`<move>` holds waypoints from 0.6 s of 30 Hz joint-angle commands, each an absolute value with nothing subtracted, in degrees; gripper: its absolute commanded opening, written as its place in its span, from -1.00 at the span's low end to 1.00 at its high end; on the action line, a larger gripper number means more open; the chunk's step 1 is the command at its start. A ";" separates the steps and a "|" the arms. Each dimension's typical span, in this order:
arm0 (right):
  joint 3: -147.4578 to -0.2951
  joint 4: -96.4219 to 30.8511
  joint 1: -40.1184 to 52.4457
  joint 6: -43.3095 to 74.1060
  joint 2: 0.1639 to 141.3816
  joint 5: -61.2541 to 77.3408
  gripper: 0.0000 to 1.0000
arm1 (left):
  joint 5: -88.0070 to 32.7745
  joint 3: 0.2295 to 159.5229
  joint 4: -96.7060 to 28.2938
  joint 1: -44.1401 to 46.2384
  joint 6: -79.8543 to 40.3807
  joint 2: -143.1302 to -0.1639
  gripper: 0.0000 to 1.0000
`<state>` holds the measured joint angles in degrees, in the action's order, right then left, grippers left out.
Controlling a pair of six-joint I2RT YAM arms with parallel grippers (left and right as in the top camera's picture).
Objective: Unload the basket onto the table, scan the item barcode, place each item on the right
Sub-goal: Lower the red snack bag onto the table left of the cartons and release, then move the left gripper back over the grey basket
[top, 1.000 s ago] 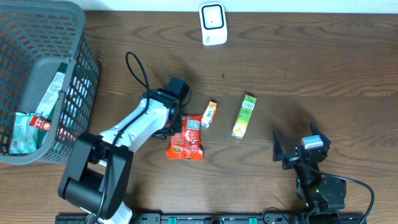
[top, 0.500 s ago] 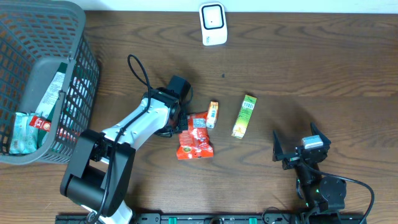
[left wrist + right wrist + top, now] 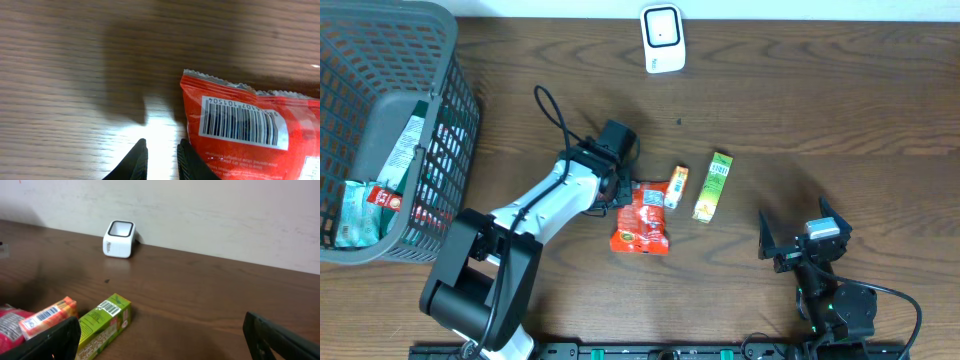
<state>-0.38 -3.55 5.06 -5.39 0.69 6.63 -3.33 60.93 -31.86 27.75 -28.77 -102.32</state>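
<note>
Packet (image 3: 640, 216) of red foil lies flat mid-table, barcode up, just beside a small orange bar (image 3: 675, 187), with a green box (image 3: 713, 187) near. The left gripper (image 3: 161, 159) sits low at the packet's left edge, fingers narrow, only bare wood in the slit between them. The right gripper (image 3: 798, 232) hangs well apart, fingers wide and empty. The scanner (image 3: 662, 38) stands at the far edge.

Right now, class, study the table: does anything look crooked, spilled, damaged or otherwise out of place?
No spill or tear shows. One oddity: the red packet lies crooked, its upper corner seemingly touching the small orange pack, while the green box lies apart. The left gripper sits at the packet's edge, gripping nothing.
</note>
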 commanded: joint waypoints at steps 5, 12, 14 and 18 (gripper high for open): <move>-0.32 -3.70 5.34 -4.75 0.40 6.70 0.99 | -3.86 60.34 -30.46 29.06 -30.98 -103.09 -0.55; -0.32 -3.70 5.34 -4.75 0.40 6.70 0.99 | -4.10 60.34 -30.74 29.82 -38.00 -103.09 -0.55; -0.32 -3.70 5.34 -4.75 0.40 6.70 0.98 | -4.10 60.34 -30.70 30.11 -38.72 -103.09 -0.54; -0.32 -3.70 5.34 -4.75 0.40 6.70 0.99 | -4.08 61.12 -30.74 30.06 -37.82 -102.96 -0.47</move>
<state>-0.38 -3.55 5.06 -5.41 0.69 6.63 -4.08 60.93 -30.61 29.91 -37.01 -102.32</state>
